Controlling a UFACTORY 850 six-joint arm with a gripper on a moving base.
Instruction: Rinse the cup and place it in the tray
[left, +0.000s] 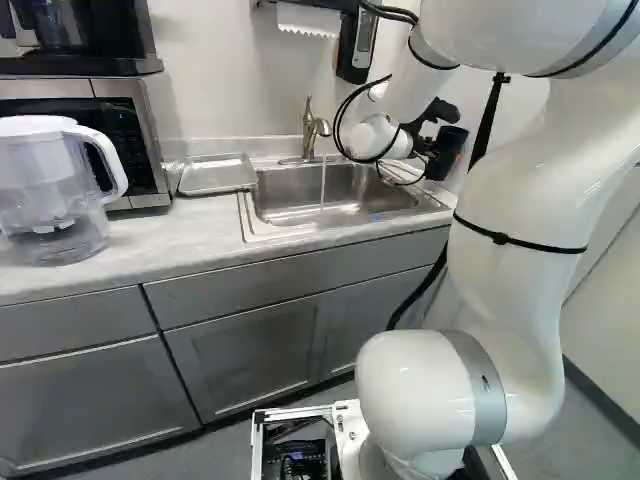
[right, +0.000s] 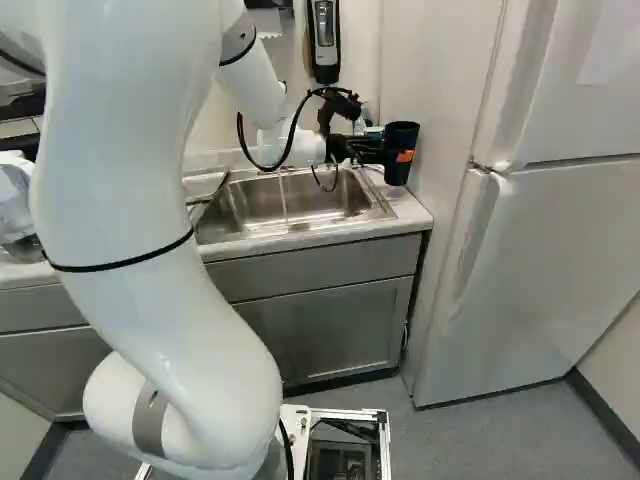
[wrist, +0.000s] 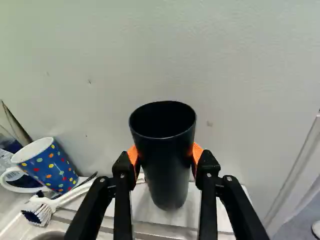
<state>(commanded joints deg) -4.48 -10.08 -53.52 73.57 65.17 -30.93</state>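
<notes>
In the right base view my gripper (right: 398, 156) is beyond the sink's right end, shut on the black cup (right: 402, 140). The wrist view shows the gripper (wrist: 165, 159) with an orange pad (wrist: 198, 151) pressed to either side of the cup (wrist: 167, 175), which stands upright with its open rim up. Whether its base touches the counter I cannot tell. A metal tray (left: 217, 174) lies left of the sink in the left base view. Water (left: 323, 184) runs from the faucet (left: 314, 128) into the sink (left: 288, 218).
A blue dotted mug (wrist: 54, 167) and a white brush (wrist: 44, 208) lie beside the gripper. A wall (wrist: 165, 55) rises close behind the cup. The refrigerator (right: 540, 260) stands to the right. A water pitcher (left: 50, 190) and a microwave (left: 135, 130) are left of the tray.
</notes>
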